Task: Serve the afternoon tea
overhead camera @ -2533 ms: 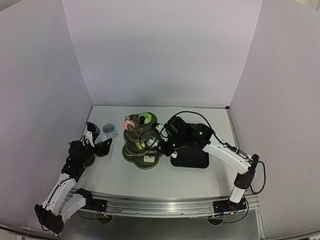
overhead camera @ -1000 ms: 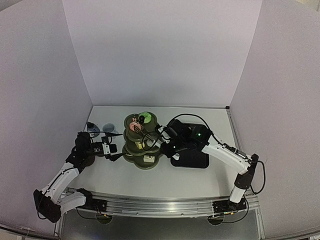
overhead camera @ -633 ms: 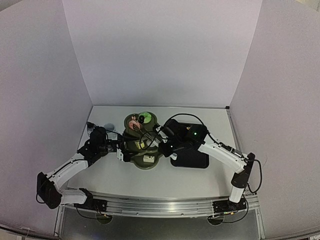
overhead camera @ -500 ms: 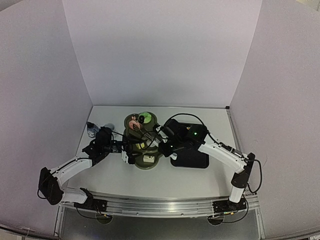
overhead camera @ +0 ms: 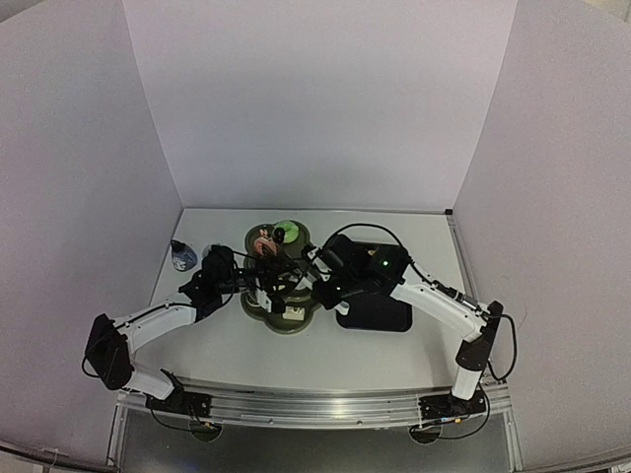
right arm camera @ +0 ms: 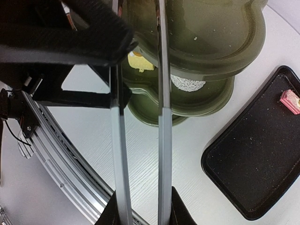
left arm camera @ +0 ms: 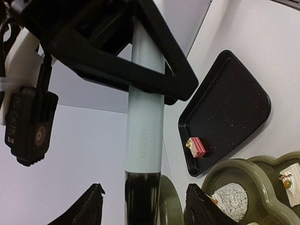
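Stand [overhead camera: 296, 326] upright, tongs between open left fingers [left arm camera: 91, 209]; right fingers [right arm camera: 181, 209] grip them [right arm camera: 162, 117].

Metal tongs [right arm camera: 164, 117] across olive stand [right arm camera: 215, 33], pink cake [right arm camera: 290, 101] on black tray [right arm camera: 248, 173]

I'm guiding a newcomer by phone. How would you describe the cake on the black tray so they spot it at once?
Find the olive-green tiered stand mid-table; a black rectangular tray lies just right of it seen from above. Near one tray corner sits a small pink block cake, alone there, while the other cakes in view rest on the stand's tiers.
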`<action>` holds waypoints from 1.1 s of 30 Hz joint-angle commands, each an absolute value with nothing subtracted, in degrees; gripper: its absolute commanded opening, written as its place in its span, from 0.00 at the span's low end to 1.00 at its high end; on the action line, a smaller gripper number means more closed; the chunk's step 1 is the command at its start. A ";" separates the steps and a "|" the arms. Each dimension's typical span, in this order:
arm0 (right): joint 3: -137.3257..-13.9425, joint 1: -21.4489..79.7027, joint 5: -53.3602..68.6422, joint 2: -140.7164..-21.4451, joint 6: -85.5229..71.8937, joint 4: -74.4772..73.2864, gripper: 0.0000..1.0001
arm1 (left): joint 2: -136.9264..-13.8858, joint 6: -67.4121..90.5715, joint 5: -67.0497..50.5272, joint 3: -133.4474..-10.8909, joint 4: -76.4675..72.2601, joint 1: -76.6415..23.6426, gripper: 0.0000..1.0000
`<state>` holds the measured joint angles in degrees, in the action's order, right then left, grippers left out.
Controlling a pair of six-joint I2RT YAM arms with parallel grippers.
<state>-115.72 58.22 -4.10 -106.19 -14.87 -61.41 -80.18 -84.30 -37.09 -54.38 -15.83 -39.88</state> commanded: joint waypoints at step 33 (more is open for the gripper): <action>-118.54 58.11 -5.02 -106.27 -15.55 -60.65 0.38 | -81.82 -88.25 -37.81 -55.62 -20.26 -40.78 0.00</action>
